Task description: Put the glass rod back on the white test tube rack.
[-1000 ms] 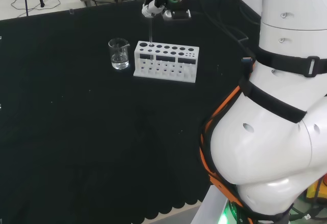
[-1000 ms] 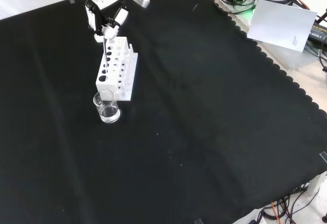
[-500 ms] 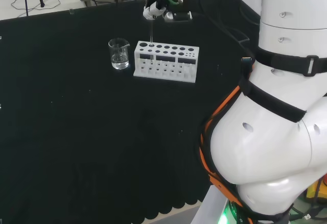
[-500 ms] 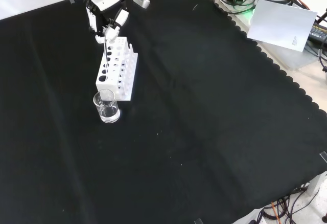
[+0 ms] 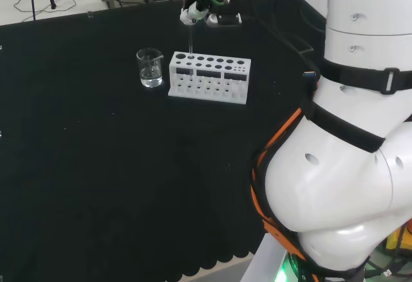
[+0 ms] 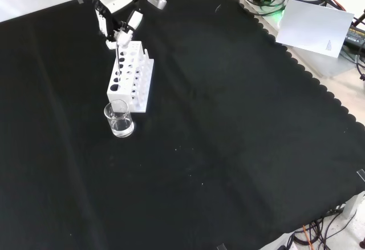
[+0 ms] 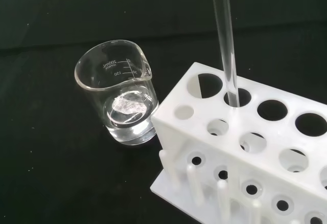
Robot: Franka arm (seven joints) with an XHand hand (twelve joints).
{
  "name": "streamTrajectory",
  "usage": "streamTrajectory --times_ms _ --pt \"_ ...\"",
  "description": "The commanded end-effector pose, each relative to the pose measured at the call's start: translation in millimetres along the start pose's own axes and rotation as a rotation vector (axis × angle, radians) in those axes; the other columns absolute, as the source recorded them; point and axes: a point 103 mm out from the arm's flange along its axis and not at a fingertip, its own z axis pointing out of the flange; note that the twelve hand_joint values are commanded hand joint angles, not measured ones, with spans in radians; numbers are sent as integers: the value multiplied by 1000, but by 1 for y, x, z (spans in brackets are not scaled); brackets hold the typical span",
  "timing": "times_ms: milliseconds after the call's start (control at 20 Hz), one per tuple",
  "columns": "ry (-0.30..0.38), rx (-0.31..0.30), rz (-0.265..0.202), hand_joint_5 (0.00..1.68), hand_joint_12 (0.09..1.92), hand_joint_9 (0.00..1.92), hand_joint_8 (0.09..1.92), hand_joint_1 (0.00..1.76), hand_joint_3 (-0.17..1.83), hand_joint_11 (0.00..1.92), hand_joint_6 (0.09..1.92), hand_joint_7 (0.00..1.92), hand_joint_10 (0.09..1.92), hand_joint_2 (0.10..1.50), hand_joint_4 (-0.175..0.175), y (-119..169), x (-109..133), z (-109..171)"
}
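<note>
Insertion step: glass rod [image 7: 225,45] upright, tip already down through a hole at the white test tube rack [image 5: 209,76] end nearest the beaker [image 5: 150,67] (upper centre, head view). Pinched at its top in curled fingers of the hand [image 6: 118,17]. Next, by judgement: straight down until seated, then release.

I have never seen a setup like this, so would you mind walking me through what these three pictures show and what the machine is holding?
This is one white robot arm with a black and white hand in place of a gripper. The head view looks over the arm from behind its base; the front view looks down from the opposite side; the wrist view sits by the palm, so things look large. On the black cloth stand a white test tube rack and, beside it, a glass beaker with a little clear liquid. The hand pinches a glass rod upright, its lower end in one of the rack's holes near the beaker end.
</note>
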Motion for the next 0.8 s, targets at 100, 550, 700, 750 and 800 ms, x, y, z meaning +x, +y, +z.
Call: streamTrajectory --times_ms 100,550,700,750,800 --pt "2 32 -9 1391 696 1731 464 1320 -175 1404 87 1440 675 1047 -175 8 9 -3" --pt "-12 62 -6 812 714 1715 166 1340 -175 1502 870 1383 670 938 -175 11 11 -4" --pt "-17 61 -3 725 727 1708 509 1334 -175 1506 903 1175 680 921 -175 11 12 -4" --pt "-18 58 -2 706 731 1707 595 1334 -175 1507 908 1123 684 919 -175 11 12 -5" --pt "-18 57 -2 693 734 1706 646 1334 -175 1509 911 1090 686 918 -175 10 12 -6"
